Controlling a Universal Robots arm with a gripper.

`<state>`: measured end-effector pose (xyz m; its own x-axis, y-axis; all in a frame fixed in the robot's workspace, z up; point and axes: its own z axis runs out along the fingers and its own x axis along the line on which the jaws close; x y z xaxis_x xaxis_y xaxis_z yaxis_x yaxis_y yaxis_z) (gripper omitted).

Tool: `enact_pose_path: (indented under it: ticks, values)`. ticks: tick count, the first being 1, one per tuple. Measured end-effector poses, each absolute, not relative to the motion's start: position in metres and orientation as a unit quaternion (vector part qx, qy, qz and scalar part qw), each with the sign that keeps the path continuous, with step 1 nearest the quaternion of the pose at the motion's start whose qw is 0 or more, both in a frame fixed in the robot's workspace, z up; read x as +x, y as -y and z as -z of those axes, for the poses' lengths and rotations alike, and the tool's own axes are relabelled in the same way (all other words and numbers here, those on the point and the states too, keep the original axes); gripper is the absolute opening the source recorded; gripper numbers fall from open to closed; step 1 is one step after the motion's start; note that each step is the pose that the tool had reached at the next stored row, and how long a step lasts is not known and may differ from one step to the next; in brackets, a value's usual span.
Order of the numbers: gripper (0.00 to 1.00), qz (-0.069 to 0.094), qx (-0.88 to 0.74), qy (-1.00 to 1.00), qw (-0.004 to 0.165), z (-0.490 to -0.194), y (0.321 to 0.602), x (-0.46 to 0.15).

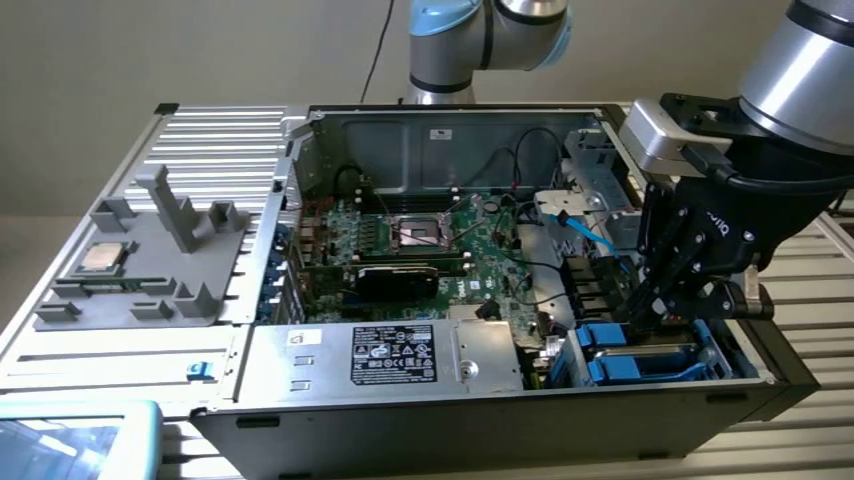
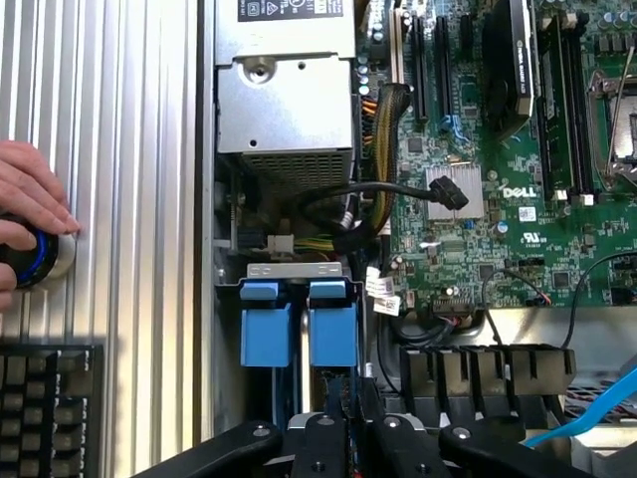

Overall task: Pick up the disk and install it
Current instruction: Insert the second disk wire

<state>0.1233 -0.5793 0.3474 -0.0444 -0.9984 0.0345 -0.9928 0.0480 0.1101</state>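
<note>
The disk [image 1: 638, 352] sits on edge in the blue bay at the case's [image 1: 534, 425] five o'clock corner, seemingly installed or nearly so; the gripper [image 1: 681, 308] hangs just above it; its grasp cannot be told.

Disk [image 1: 638, 352]: mostly hidden; bright blue plastic frame visible, standing on edge inside the drive bay at the front corner of the open computer case, toward the exterior view's right. Seen edge-on in the wrist view [image 2: 332, 321] as a blue plastic block with a lighter blue tab at its end, seated in the grey metal cage just beside a 2nd, matching blue block. Silver body and label not discernible. Upright, aligned with the bay slots.
</note>
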Motion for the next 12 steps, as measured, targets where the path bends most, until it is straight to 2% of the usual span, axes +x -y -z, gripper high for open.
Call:
enact_pose_path:
  ticks: [12]
  values:
    - [0.15, 0.022, 0.690, 0.723, 0.039, -0.3449, 0.5795, 0.1209]
